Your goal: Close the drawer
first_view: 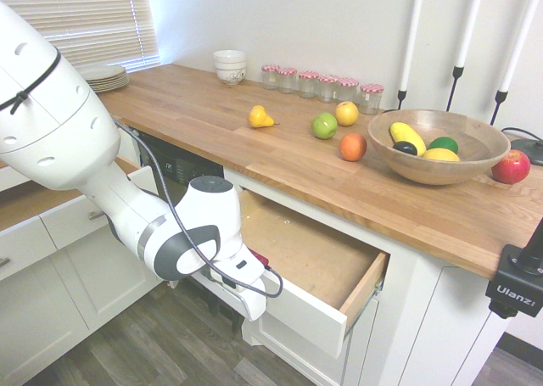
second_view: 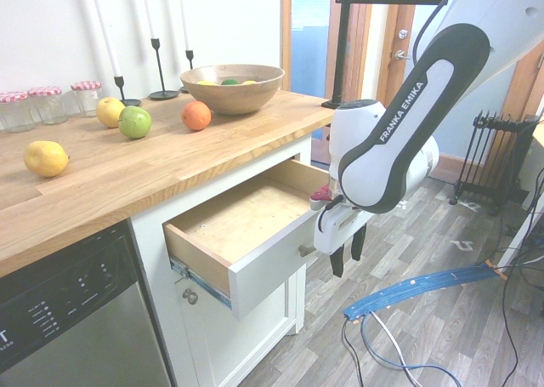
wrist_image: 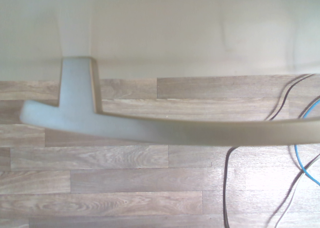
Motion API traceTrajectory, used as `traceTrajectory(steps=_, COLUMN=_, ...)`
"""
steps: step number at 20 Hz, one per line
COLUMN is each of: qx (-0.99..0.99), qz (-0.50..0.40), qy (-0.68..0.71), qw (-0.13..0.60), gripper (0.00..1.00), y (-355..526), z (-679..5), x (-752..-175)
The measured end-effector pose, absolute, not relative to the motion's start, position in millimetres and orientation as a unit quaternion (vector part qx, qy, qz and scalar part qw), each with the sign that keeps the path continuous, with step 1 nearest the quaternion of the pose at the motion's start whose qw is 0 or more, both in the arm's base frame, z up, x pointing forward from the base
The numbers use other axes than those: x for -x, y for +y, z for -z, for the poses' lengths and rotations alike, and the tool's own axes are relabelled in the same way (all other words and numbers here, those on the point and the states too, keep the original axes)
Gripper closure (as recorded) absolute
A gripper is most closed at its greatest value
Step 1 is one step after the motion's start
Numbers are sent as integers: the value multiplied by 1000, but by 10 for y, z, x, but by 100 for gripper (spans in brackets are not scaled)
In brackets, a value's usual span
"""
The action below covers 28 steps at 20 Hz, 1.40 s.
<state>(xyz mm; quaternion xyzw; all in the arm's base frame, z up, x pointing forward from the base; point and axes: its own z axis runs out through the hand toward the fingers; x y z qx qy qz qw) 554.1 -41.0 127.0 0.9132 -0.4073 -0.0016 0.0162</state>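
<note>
While the drawer (second_view: 246, 234) stands pulled well out from under the wooden table (second_view: 127, 183), its light wood bottom bare and open to the room, the gripper (second_view: 347, 255) hangs right in front of the white drawer front, on the room side, dark fingers (second_view: 337, 259) pointing down at the floor. That is the relation that counts: the drawer lies cabinet-ward of the fingers, so closing it looks like a plain push straight back toward the cabinet, square against the front. The handle (wrist_image: 165, 130) runs long across the front, parallel to the table edge, and the wrist view catches it from directly above, a curved metal bar on its post with the plank floor beneath, so the wrist sits over the handle, near one end of it. The second exterior view gives the fingers side-on, two prongs apart with nothing between them, so I read them as wide open and empty, though the gap is hard to judge. The first exterior view shows the fingers below the arm's wrist and how far the drawer (first_view: 314, 263) juts out, with its corner plain. My call: the push has not begun to bite.
</note>
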Motion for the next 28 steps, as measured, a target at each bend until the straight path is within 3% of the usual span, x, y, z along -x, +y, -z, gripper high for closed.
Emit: traceTrajectory(steps=28, qx=-911, qz=-31, qy=-412, qw=6, gripper=100, y=-416, z=-1221, x=-5823)
